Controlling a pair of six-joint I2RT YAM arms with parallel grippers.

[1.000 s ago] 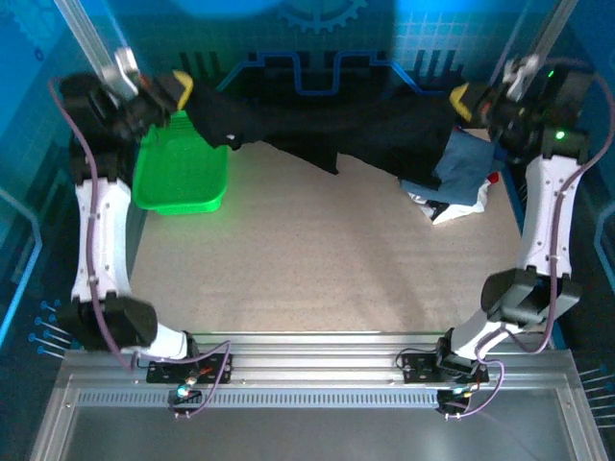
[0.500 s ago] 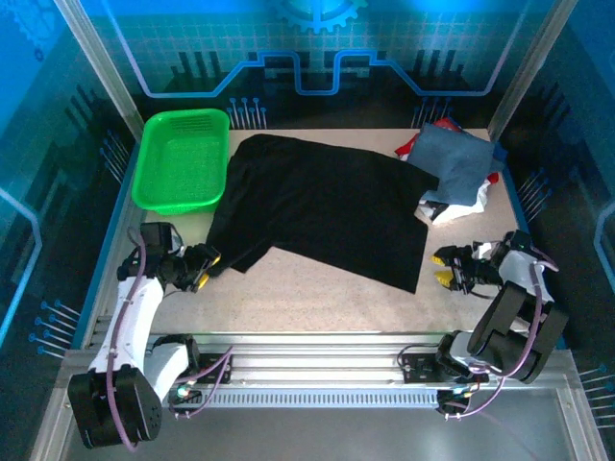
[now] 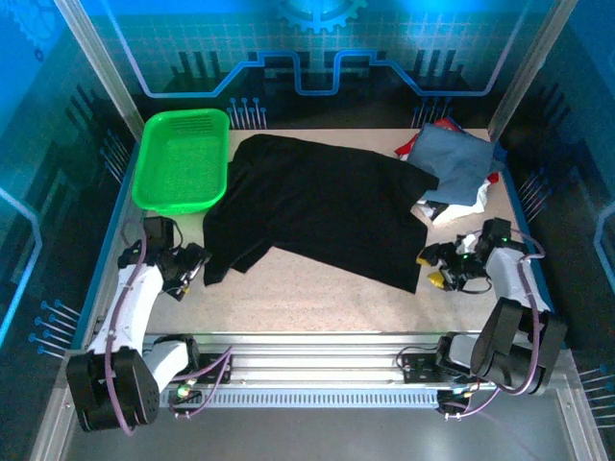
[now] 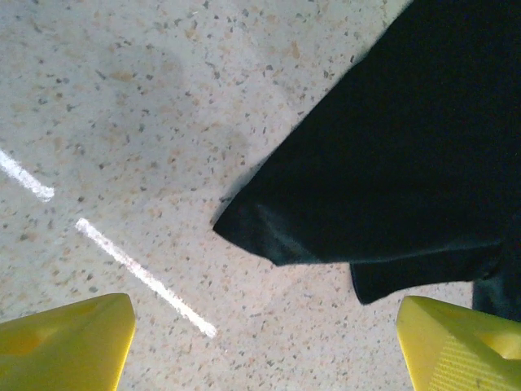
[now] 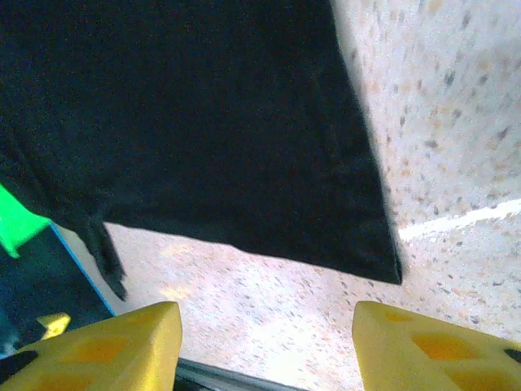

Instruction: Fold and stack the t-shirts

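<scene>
From above, the black t-shirt (image 3: 322, 206) lies spread across the middle of the table (image 3: 317, 298), its far-left part just beside the green basket (image 3: 183, 158). At the far right sits a pile of folded shirts: a slate-blue tee (image 3: 459, 161) on top, a red tee (image 3: 444, 125) at its far edge and a white tee (image 3: 456, 206) at its near edge. The left gripper (image 3: 195, 262) sits low at the near left, just beside the black shirt's sleeve. The right gripper (image 3: 434, 266) sits just beside its near-right corner.

In the left wrist view, the left gripper (image 4: 260, 346) has its yellow fingers (image 4: 65, 342) spread wide with bare table between them. A sleeve of the black t-shirt (image 4: 407, 155) lies flat just ahead (untouched).

In the right wrist view, the right gripper (image 5: 264, 350) likewise stands parted and holds nothing. The black t-shirt (image 5: 203, 114) ends in a corner just ahead of the fingertips (image 5: 440, 350).
</scene>
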